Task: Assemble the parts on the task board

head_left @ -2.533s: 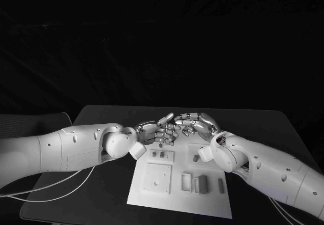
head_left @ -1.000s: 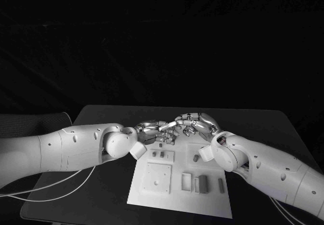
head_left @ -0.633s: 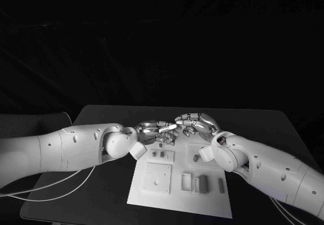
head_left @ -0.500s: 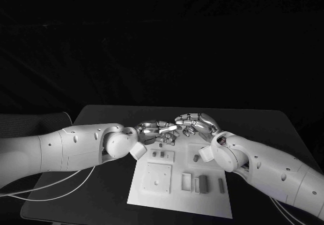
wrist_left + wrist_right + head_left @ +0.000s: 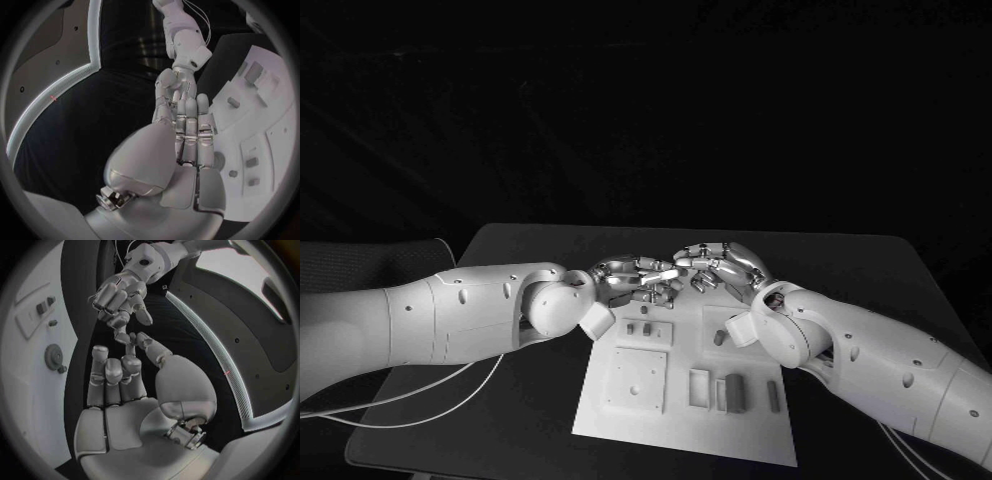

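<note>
Matt white plastic task board (image 5: 646, 400), glossy silver metal hands' fingers (image 5: 646, 280), smooth white plastic arms (image 5: 444, 320), matt black table (image 5: 516, 400).

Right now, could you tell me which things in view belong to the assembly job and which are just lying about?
Belonging to the job:
- task board
- small parts on the board
- left hand and right hand, fingertips together over the board's far end

Just lying about:
- black table
- white cables at its left edge

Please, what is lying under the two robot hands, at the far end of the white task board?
The left robot hand and right robot hand meet over the far edge of the task board. Small parts show just nearer. What lies directly beneath the fingers is covered.
</note>
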